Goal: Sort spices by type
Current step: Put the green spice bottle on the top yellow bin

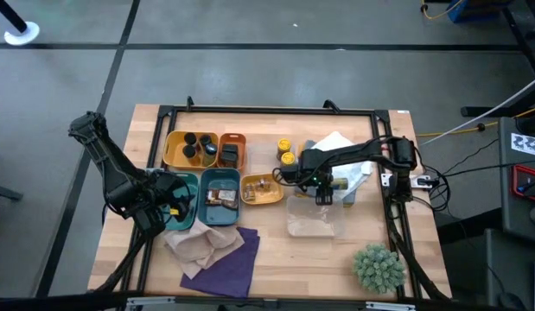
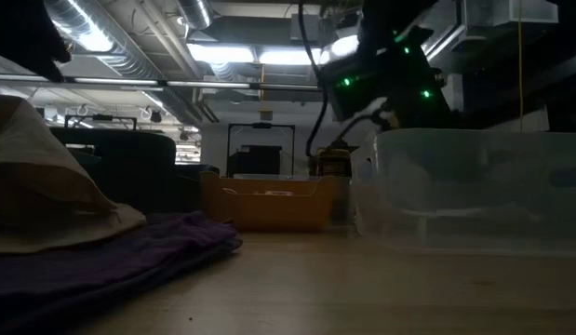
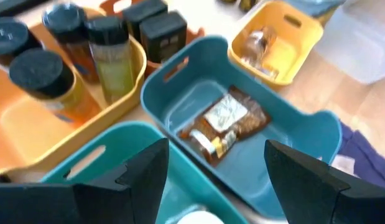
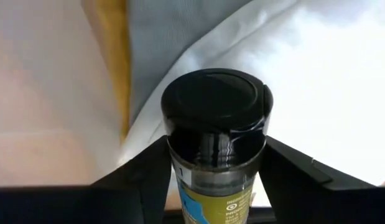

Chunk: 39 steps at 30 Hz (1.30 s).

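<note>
Black-capped spice jar (image 4: 216, 134), tilted well over, cap to the left, between right gripper (image 4: 215, 171) fingers

A light wooden table (image 1: 276, 259) with a black metal frame carries a cluster of plastic trays: a yellow tray (image 1: 174, 149) and an orange tray (image 1: 233, 149) at the back, two teal trays (image 1: 222, 206) in front, and a small yellow tray (image 1: 271, 197) beside them. A beige cloth (image 1: 198, 246) lies over a purple cloth (image 1: 228, 269) near the front edge. A clear plastic container (image 1: 316, 220) and a spiky green plant (image 1: 378, 267) sit to the right.
</note>
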Motion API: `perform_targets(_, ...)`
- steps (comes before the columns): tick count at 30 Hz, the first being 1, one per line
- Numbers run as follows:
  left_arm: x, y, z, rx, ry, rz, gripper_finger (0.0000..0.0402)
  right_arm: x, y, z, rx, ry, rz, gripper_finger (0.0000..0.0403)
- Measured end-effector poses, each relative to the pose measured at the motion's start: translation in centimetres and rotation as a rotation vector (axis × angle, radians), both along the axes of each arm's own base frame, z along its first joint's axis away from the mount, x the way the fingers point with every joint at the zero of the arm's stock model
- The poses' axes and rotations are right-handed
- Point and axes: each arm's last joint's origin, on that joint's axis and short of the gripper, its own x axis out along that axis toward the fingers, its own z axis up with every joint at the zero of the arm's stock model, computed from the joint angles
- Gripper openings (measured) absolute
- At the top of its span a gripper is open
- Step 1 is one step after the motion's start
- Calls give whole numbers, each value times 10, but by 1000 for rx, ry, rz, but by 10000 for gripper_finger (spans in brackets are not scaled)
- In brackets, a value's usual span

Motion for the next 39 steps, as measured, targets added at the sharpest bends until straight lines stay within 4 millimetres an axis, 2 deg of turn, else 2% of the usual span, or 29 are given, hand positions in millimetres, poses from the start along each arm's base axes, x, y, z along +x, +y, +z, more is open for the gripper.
perform_targets(4,1,0,1,49,-34,-18,249,7,0,20,0,-7,0,200)
perform_targets(11,7,-4,4,134,-86,-96,249,15,0,58,-16,-16,-38,208)
perform_targets(17,12,-7,8,259,-167,-138,249,26,6,86,50,-146,-58,204)
perform_targets(22,18,-10,13,346,-223,-159,249,40,21,109,59,-296,-13,206)
perform_targets(27,35,-11,19,375,-238,-175,249,59,37,126,76,-530,36,207)
perform_targets(30,50,-11,26,402,-235,-231,249,70,45,130,87,-648,56,208)
perform_targets(39,94,1,46,345,-325,-448,249,88,65,138,117,-865,105,209)
